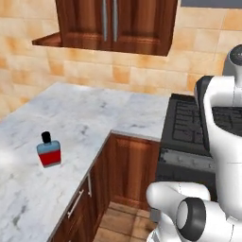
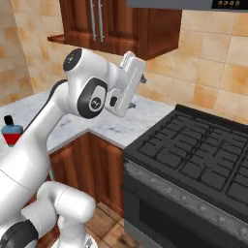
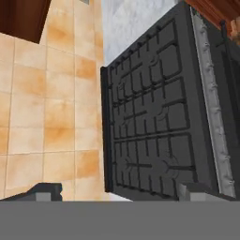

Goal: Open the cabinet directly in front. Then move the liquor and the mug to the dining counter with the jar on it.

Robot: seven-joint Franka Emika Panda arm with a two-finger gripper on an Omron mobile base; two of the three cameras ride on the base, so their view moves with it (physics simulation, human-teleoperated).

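The cabinet [image 1: 113,23] hangs on the tiled wall with both doors shut, its two grey bar handles [image 1: 109,19] side by side; it also tops the right base view as the cabinet [image 2: 114,22]. The liquor [image 1: 49,151], a blue-and-red bottle with a black cap, stands upright on the marble worktop [image 1: 71,118]; the liquor [image 2: 10,130] shows at the far left edge. My gripper [image 2: 138,92] is raised below the cabinet, over the worktop's corner beside the stove, open and holding nothing. The gripper [image 3: 123,192] faces the stove and wall. The mug, jar and dining counter are out of view.
A black stove [image 2: 193,155] with dark grates sits right of the worktop, and a range hood [image 2: 193,4] hangs above it. Wooden base drawers [image 1: 80,203] run under the worktop. An open shelf [image 1: 47,40] sticks out left of the cabinet.
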